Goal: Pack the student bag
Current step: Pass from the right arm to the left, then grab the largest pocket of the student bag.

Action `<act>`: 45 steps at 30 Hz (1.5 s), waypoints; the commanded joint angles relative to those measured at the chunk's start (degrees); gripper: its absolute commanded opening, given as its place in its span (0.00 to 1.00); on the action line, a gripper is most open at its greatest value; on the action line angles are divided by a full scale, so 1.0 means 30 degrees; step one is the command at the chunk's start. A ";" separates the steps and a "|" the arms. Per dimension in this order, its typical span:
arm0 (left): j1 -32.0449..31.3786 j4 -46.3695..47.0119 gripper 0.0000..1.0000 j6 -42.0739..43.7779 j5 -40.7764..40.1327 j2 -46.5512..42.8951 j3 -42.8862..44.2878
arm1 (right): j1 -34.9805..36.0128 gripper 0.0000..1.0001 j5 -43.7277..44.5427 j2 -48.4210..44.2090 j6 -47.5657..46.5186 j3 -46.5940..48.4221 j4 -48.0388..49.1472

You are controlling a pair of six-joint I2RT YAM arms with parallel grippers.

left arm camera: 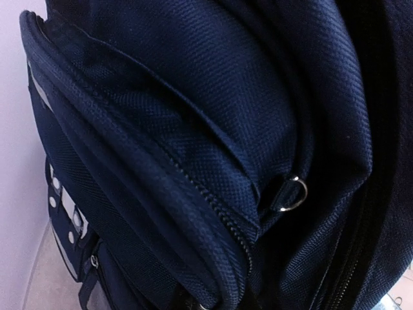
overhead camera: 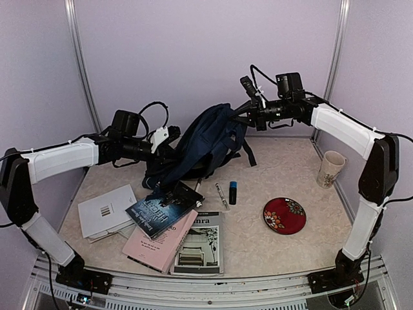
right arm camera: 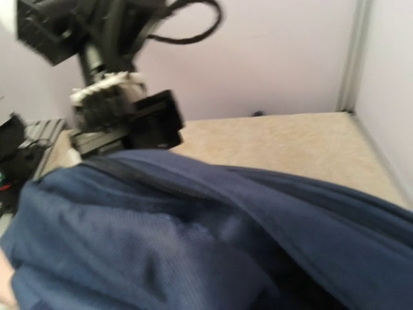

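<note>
The student bag (overhead camera: 208, 143), dark navy with black straps, stands at the back middle of the table, held up between both arms. My left gripper (overhead camera: 168, 147) presses into its left side. The left wrist view is filled with the bag's navy fabric (left arm camera: 193, 129), a zipper line and a metal ring (left arm camera: 292, 194), and the folds bunch toward the bottom where my fingers are hidden. My right gripper (overhead camera: 245, 116) holds the raised top right of the bag. The right wrist view shows blurred navy fabric (right arm camera: 193, 239) covering my fingers, with the left arm (right arm camera: 116, 103) beyond.
In front of the bag lie a white booklet (overhead camera: 103, 210), a blue book (overhead camera: 162, 205), a pink book (overhead camera: 161, 240) and a grey book (overhead camera: 204, 244). A pen (overhead camera: 221, 194) and a small blue-capped item (overhead camera: 233, 192) lie mid-table. A red plate (overhead camera: 284, 215) and a mug (overhead camera: 330, 169) sit right.
</note>
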 commanded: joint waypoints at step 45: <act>-0.4815 0.7875 0.00 -1.1427 -1.7783 -0.4043 0.1714 | 0.9670 0.36 1.4394 -0.0678 1.0386 -0.8709 1.2632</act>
